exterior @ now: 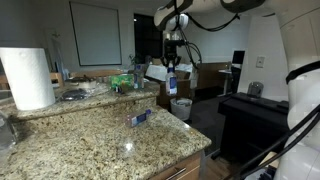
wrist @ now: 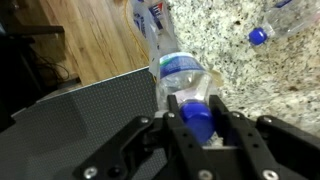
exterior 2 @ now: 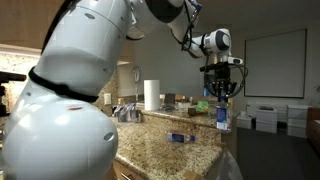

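Hand (wrist: pixel 195 126) is clamped nearly shut on the blue cap (wrist: pixel 196 110) of a bottle (wrist: pixel 180 72), so it just dangles over the desk (wrist: pixel 245 75) edge. A second bottle (wrist: pixel 277 24) lies flat on the desk.

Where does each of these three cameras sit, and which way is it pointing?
Exterior view: sits low beside the paper towel roll, looking across the granite counter at the gripper holding a water bottle; white arm at right.
Exterior view: sits behind the arm, which fills the left, facing the gripper.
Wrist view: looks down between the fingers clamped on the bottle's blue cap.
Shared: both exterior views show the held bottle and a spare bottle lying on the counter.
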Motion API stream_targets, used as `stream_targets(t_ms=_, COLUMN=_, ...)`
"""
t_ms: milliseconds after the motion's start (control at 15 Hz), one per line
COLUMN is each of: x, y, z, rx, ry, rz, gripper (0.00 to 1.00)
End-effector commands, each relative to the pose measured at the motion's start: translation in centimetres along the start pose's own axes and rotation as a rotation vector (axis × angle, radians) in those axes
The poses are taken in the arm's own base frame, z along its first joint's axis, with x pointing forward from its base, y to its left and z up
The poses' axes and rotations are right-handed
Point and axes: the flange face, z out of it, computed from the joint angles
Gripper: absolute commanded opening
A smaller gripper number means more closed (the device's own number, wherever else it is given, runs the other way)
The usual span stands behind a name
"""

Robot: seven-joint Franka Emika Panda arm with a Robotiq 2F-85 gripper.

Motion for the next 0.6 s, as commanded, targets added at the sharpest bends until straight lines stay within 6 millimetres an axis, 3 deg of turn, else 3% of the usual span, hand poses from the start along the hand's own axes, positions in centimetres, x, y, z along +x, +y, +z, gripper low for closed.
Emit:
stream_targets(t_ms=0, x=-2.1, y=4.9, z=4.4, rx=0.034, ry=-0.013, rz=0.176, gripper=0.10)
stream_targets(t_ms=267, x=-4.8, y=10.7, z=10.5, rx=0.057, ry=-0.074, rz=0.317, gripper=0.10)
stream_targets(t_ms=533, x=-9.3, y=14.0, z=17.4, rx=0.165, ry=-0.150, rz=0.426, gripper=0.10)
